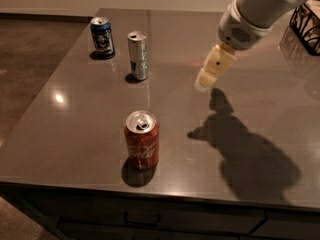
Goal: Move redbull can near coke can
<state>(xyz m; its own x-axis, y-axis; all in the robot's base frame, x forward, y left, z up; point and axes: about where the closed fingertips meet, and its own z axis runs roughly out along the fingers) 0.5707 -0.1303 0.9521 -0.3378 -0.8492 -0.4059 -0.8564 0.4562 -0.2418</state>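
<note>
The redbull can (138, 55) is a slim silver can with blue markings, standing upright at the back left of the dark table (90, 124). The coke can (142, 139) is red with white script and stands upright near the table's front edge. The gripper (206, 80) hangs above the table's middle, to the right of the redbull can and apart from it. It holds nothing that I can see.
A wider dark blue can (102, 36) stands at the back left, left of the redbull can. A black wire basket (306, 21) sits at the far right edge. The arm's shadow (240, 144) falls on the table's right half.
</note>
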